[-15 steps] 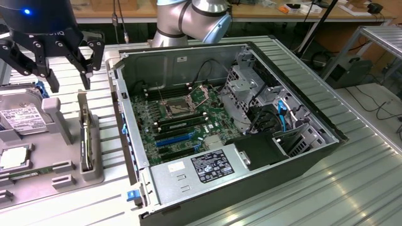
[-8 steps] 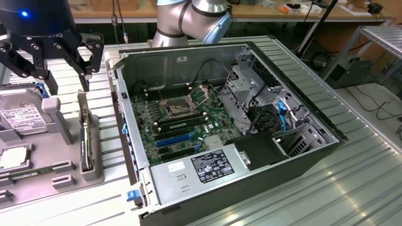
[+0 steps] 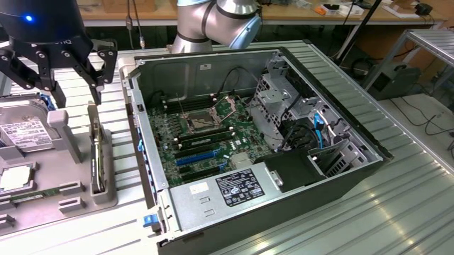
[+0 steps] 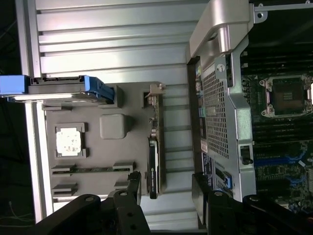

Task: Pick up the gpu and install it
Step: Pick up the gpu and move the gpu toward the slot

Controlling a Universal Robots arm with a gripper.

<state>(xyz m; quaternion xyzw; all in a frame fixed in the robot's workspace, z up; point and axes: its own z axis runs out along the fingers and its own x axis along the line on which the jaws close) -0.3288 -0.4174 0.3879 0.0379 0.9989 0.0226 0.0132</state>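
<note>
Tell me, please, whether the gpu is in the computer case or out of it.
Out: the gpu stands on edge in the grey holder beside the case.

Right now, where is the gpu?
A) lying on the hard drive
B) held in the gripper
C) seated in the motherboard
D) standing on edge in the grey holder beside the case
D: the gpu stands on edge in the grey holder, outside the case, with the open gripper above it.
</note>
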